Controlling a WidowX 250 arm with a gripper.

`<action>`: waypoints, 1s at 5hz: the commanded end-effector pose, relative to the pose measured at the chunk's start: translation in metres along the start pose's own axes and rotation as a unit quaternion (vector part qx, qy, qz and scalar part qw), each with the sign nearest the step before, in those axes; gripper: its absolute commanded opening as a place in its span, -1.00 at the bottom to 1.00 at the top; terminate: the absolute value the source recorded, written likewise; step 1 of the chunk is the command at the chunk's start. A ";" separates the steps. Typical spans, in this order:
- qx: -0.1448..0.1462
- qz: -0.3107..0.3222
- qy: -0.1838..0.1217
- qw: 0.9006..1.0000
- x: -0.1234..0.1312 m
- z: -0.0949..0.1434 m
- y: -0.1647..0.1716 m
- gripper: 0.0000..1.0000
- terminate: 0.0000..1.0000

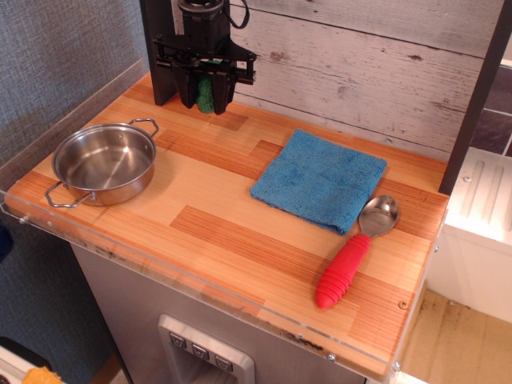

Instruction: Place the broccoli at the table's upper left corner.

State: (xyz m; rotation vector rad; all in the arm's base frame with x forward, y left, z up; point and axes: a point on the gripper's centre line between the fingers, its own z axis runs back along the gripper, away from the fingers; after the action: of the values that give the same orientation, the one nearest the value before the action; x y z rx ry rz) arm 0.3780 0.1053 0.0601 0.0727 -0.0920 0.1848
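Note:
The small green broccoli [206, 94] is held between the black fingers of my gripper [205, 98], which is shut on it. The gripper hangs over the far left part of the striped wooden table [240, 232], close to the back wall, with the broccoli above or touching the wood; I cannot tell which. Only a strip of the broccoli shows between the fingers.
A steel pot [104, 162] stands empty at the left edge. A blue cloth [318, 180] lies right of centre. A spoon with a red handle [352, 252] lies at the right. A dark post [158, 52] stands at the back left corner, next to the gripper.

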 end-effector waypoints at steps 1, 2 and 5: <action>0.002 0.018 0.000 1.000 0.000 0.004 0.011 -1.00 -1.00; -0.009 0.035 0.014 0.999 -0.004 0.000 0.014 1.00 -1.00; -0.032 -0.001 -0.064 0.997 -0.007 0.067 -0.004 1.00 -1.00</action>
State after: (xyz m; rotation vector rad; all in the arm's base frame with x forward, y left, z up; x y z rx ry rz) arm 0.3716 0.0939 0.1030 0.0037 -0.1678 0.1759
